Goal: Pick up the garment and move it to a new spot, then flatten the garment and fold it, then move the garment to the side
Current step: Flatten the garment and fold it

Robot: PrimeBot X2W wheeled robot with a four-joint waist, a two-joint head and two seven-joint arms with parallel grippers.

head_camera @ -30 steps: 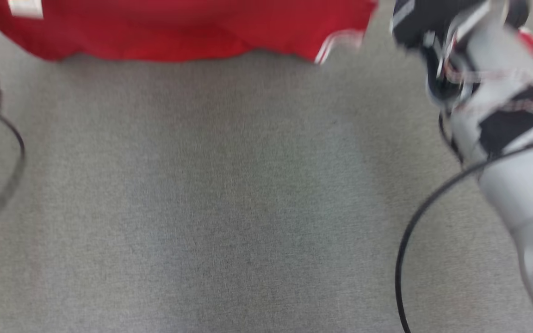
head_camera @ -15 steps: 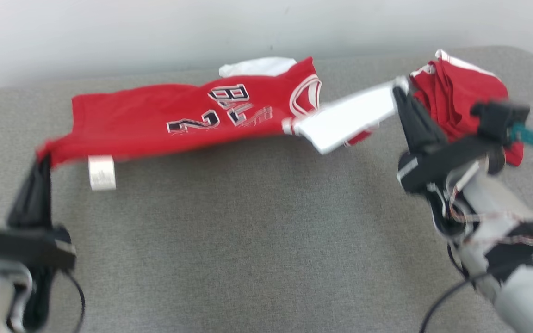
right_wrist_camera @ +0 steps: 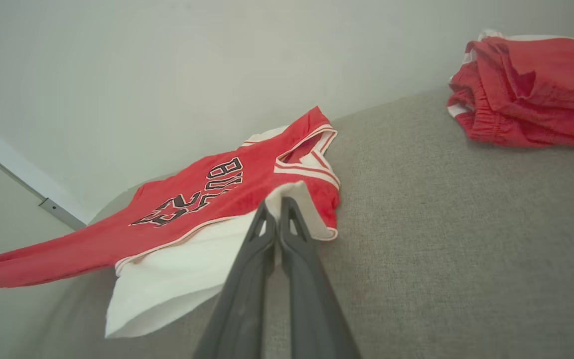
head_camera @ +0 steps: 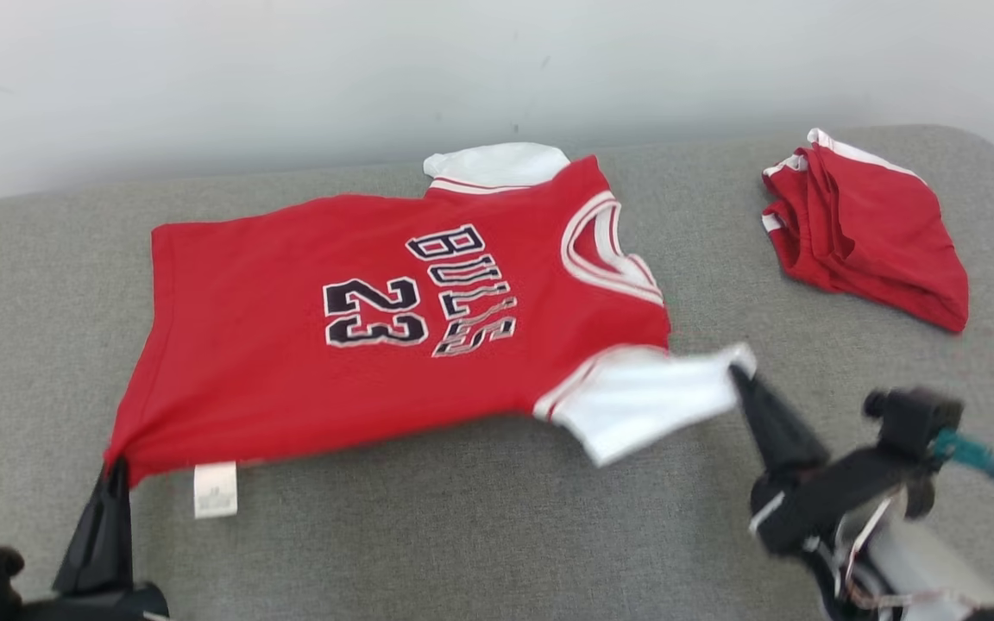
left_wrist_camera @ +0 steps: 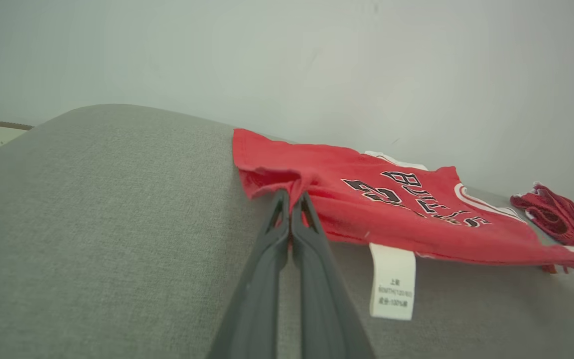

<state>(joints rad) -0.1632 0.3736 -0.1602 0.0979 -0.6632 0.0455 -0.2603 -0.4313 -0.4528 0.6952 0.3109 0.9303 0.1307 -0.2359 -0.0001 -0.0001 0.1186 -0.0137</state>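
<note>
The left hand (head_camera: 120,470) is closed on the hem (head_camera: 141,448) of the jersey (head_camera: 290,362), the right hand (head_camera: 739,375) on its white sleeve (head_camera: 644,401).

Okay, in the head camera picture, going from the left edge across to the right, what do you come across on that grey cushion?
Left hand, small white care label, red short-sleeved jersey printed BULLS 23, right hand, folded red fabric garment with white trim.
</note>
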